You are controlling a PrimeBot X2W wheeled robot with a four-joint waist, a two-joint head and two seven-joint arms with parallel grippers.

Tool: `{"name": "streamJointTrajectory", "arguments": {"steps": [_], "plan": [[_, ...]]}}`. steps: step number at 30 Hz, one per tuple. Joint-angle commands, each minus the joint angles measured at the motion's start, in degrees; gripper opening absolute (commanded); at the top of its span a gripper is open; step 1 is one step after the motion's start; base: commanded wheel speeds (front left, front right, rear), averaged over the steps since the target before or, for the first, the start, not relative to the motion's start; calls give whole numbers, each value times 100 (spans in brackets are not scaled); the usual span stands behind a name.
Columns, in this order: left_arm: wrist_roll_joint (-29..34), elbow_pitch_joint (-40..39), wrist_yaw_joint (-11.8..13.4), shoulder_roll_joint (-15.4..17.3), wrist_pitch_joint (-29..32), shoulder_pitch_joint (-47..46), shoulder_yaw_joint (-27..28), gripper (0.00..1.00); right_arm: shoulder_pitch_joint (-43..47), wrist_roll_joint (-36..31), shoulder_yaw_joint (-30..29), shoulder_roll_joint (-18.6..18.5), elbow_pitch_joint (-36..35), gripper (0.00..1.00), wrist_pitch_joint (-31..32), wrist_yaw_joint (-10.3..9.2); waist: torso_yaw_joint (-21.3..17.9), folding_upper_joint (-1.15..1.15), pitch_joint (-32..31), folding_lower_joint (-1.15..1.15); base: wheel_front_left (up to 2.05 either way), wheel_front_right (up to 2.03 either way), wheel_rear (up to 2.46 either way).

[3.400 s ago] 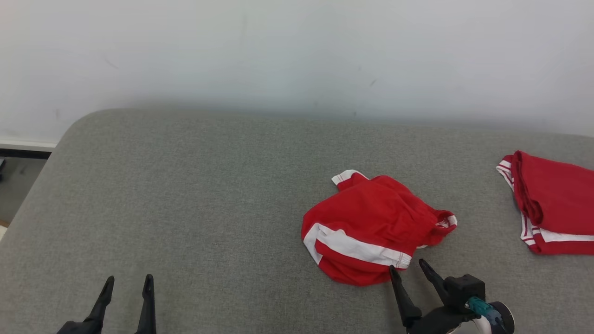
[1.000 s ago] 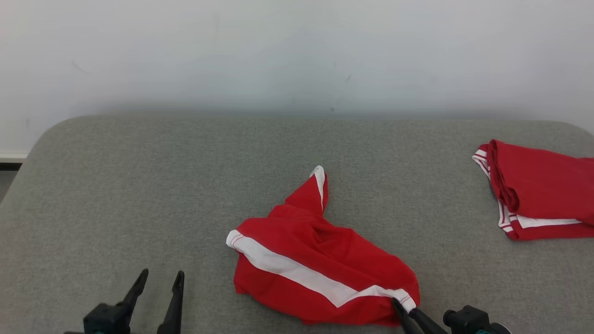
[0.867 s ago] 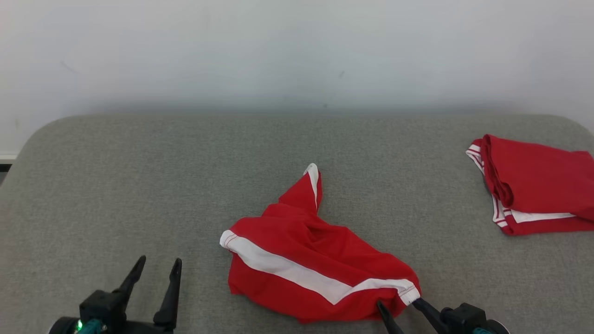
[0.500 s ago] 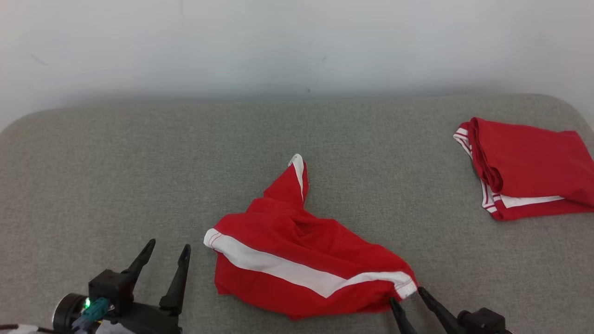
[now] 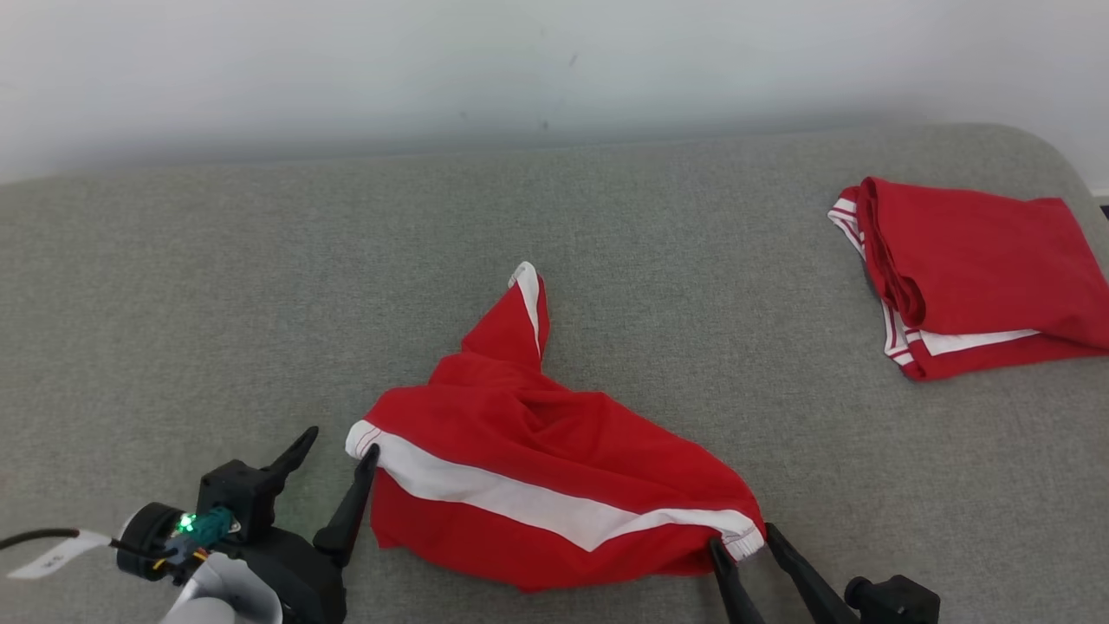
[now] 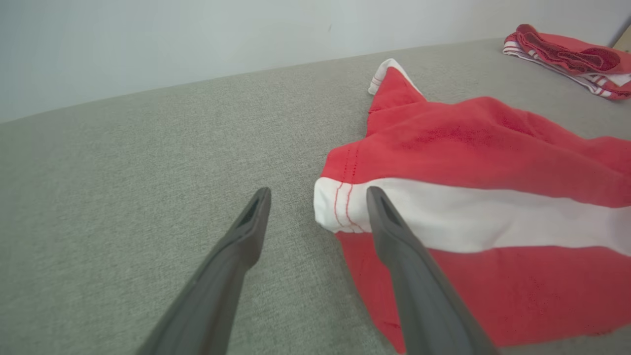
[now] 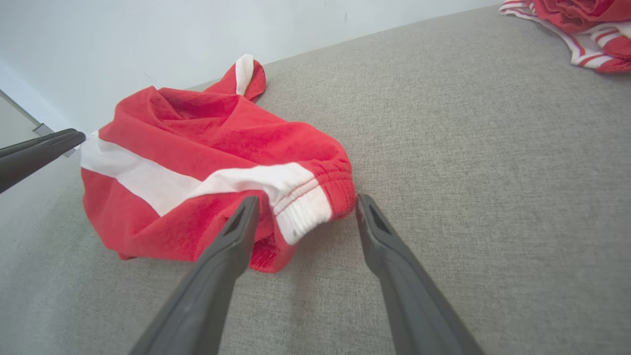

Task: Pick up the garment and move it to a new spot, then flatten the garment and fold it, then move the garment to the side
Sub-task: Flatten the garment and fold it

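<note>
- The garment (image 5: 554, 485), red with a broad white stripe, lay crumpled and unfolded at the near middle of the grey padded surface (image 5: 217, 286). One narrow, white-edged flap pointed toward the wall (image 5: 433, 61).
- The left gripper (image 5: 340, 442) stood at the garment's left end, low over the surface, with its jaws wide apart. In the left wrist view the stitched corner of the white stripe lay between the two fingers and nothing was clamped.
- The right gripper (image 5: 742, 537) stood at the garment's right end, its jaws likewise wide. In the right wrist view the gathered white cuff sat between the fingertips, unpinched.
- A folded garment (image 5: 970, 269), also red and white, rested at the far right of the surface, well apart from the crumpled one.
</note>
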Motion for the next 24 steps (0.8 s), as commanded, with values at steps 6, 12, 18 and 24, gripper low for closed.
{"name": "streamJointTrajectory", "arguments": {"steps": [6,12,18,24], "plan": [[-181,500,-159,12,74,-280,-41,100,-132,51,126,87,4,100,-7,5,-169,0,151,0,0,0,0],[-430,759,-268,-107,-10,-389,-125,100,-233,113,233,129,66,100,-15,5,-195,0,170,0,0,0,0],[-461,615,-273,-145,-266,-231,-216,100,-216,177,250,156,102,100,-77,5,-190,0,141,0,0,0,0],[-468,271,-173,-132,-255,34,-293,100,-127,225,225,197,124,100,-122,5,-157,0,113,0,0,0,0]]}}
